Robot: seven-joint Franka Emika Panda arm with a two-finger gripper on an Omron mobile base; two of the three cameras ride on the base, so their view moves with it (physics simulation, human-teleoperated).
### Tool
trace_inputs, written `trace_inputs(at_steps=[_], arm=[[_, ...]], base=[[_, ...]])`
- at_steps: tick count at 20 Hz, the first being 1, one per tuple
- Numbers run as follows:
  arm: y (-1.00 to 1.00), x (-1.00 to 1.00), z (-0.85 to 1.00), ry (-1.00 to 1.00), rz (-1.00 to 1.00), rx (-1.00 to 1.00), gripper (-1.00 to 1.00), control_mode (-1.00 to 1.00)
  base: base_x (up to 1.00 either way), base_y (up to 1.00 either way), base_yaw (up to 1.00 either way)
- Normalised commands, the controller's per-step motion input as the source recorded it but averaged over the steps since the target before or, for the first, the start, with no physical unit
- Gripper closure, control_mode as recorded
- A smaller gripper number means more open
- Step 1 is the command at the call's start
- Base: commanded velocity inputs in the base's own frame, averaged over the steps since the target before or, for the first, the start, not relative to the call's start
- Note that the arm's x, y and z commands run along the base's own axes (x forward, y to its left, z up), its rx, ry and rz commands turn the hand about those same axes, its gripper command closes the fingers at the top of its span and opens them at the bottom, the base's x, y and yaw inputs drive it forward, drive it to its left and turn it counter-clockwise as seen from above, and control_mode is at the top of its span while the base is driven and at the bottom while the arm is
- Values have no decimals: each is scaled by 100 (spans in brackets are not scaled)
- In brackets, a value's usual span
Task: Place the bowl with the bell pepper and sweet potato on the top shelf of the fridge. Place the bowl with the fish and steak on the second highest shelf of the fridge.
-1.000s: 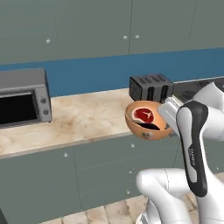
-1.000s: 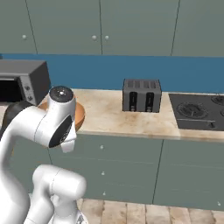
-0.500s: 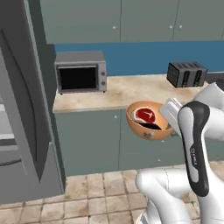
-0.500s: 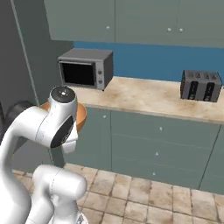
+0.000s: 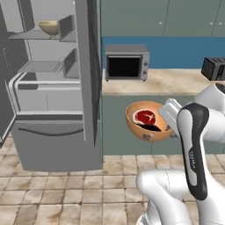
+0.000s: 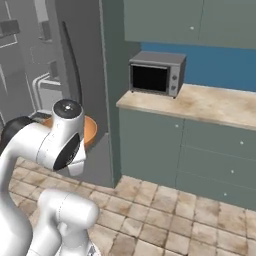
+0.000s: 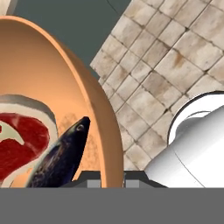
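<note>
Left base view: two bowls. One orange bowl (image 5: 148, 127), round and smooth, held in the air before the counter (image 5: 176, 82), carrying one marbled red steak (image 5: 145, 117) and one dark fish (image 5: 155, 128); one tan bowl (image 5: 48, 27) on the top shelf of the open grey fridge (image 5: 55, 88). One boxy microwave (image 5: 126, 61), one toaster (image 5: 214, 68) on speckled stone. Right base view: orange rim (image 6: 90, 131) behind the white arm, beside the fridge. Hand view: gripper (image 7: 111, 183) clamped on the bowl's wall, steak and glossy fish inside, tiled floor (image 7: 175, 57) beyond.
</note>
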Motion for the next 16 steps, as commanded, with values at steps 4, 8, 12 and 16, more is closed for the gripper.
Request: trace_inputs(at_steps=[4,8,12,16], arm=[[0,0,0,0,0,0,100,100],[0,0,0,0,0,0,100,100],[0,0,0,0,0,0,100,100],[0,0,0,0,0,0,100,100]], base=[[28,100,12],[53,100,13],[88,100,18],[100,100,13]])
